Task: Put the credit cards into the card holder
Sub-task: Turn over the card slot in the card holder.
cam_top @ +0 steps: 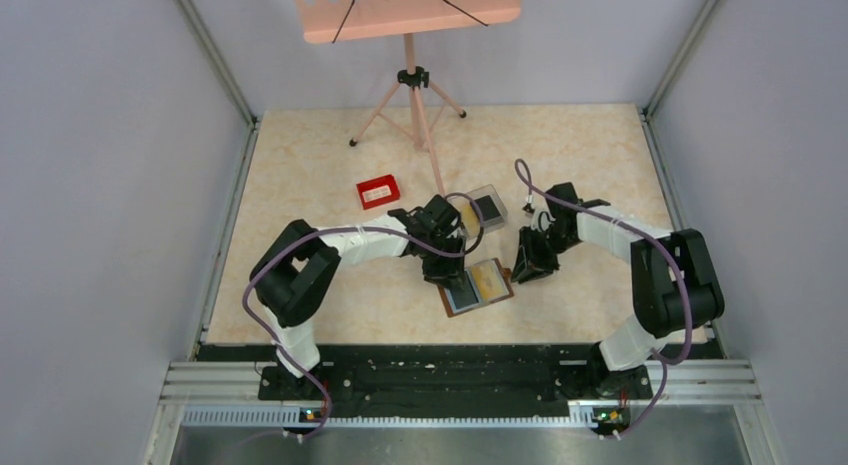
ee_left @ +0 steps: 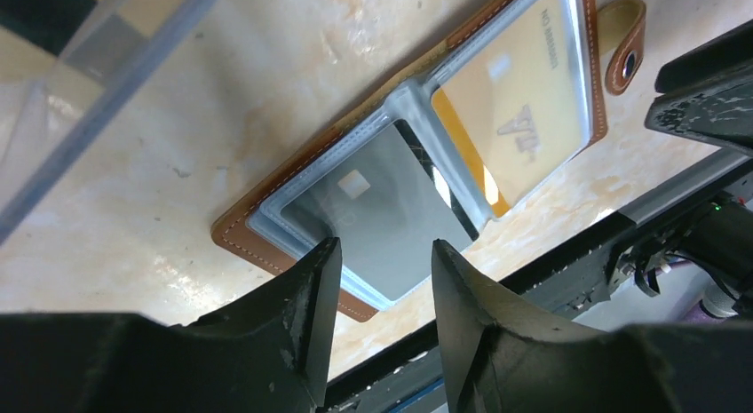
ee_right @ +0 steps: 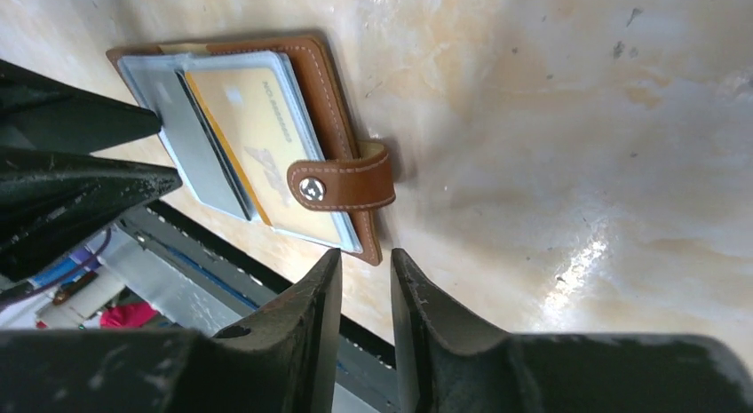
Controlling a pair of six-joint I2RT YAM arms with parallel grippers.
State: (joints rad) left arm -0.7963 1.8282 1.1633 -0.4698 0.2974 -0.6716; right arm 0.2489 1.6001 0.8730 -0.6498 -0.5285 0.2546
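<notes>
Centre-left in the top view, the left tool (cam_top: 446, 273) hovers over the open card holder (cam_top: 480, 285), jaws about half open and empty. I judge the dark card (ee_left: 391, 209) lies straight in its sleeve. Right of that, a tan-yellow card (ee_left: 524, 102) fills the holder's other half. Farther right, the right tool (ee_right: 366, 258), barely parted, grips nothing. Upper centre, the clear box (cam_top: 483, 207) holds cards.

card holder (cam_top: 478, 287): 1 | credit cards in its sleeves: 2, grey-black card (ee_left: 391, 209), tan-yellow card (ee_left: 524, 93) | clear box (cam_top: 484, 207): 1 | red tray (cam_top: 378, 192): 1 | tripod stand (cam_top: 412, 95): 1 | robot arms: 2, left arm (cam_top: 350, 243), right arm (cam_top: 620, 230)
</notes>
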